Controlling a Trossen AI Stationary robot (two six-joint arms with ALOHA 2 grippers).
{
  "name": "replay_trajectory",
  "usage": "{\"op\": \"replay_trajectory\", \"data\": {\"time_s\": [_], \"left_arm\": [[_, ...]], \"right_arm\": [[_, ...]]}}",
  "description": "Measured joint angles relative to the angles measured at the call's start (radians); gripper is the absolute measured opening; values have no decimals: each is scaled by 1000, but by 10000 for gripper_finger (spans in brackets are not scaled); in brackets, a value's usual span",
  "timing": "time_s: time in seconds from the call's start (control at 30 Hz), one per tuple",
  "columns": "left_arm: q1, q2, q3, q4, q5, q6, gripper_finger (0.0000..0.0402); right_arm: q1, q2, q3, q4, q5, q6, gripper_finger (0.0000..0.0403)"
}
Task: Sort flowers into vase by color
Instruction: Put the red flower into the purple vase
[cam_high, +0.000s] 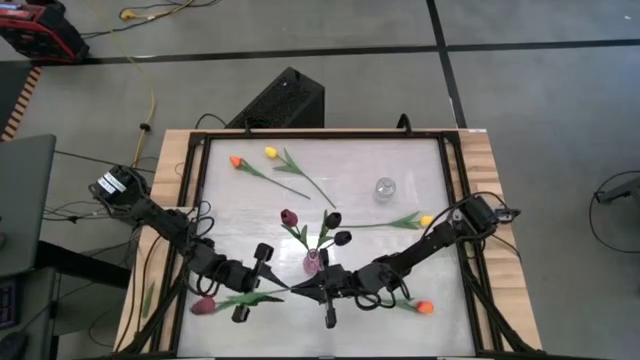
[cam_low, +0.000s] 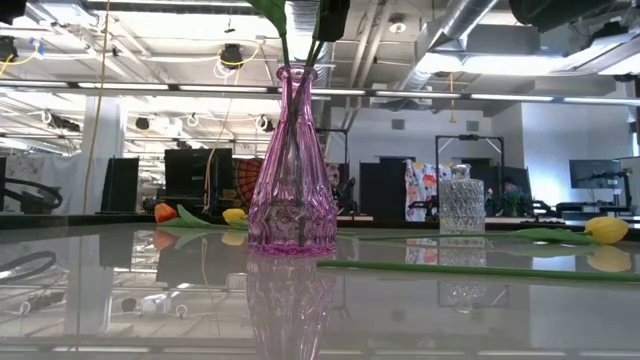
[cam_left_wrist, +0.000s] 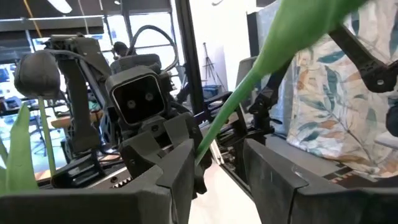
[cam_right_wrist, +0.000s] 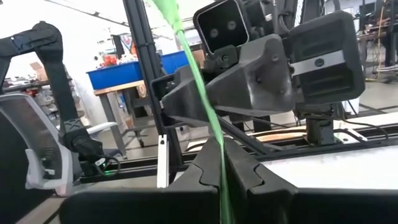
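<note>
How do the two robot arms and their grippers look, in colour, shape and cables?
Both arms are black, built of jointed segments, with loops of black cable along them. The left arm has a white-labelled block near its base. The left gripper has two broad, dark grey, flat fingers. The right gripper has dark wedge-shaped fingers. In the wrist views, each arm's wrist carries a boxy, two-lens camera.

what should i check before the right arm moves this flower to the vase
1. Right gripper shut on the green stem: ok.
2. Left gripper open: only partly and closing, and the stem runs between its fingers.
3. Stem clear of the left fingers: cannot tell.
4. Pink vase upright: ok.
5. Colour match: ok, maroon head suits the dark tulips in that vase.
6. Room in the vase neck: cannot tell.
</note>
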Motion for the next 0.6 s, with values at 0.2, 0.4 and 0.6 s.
{"op": "replay_trajectory", "data": {"time_s": [0.2, 0.4, 0.6], "left_arm": [[6, 0, 0, 42, 6, 22, 92], [6, 0, 0, 64, -20, 54, 12], [6, 0, 0, 55, -64, -14, 2]], "right_arm": [[-1, 0, 0, -7, 1, 0, 26], [-1, 0, 0, -15, -20, 0, 30], [2, 0, 0, -18, -46, -24, 73]]}}
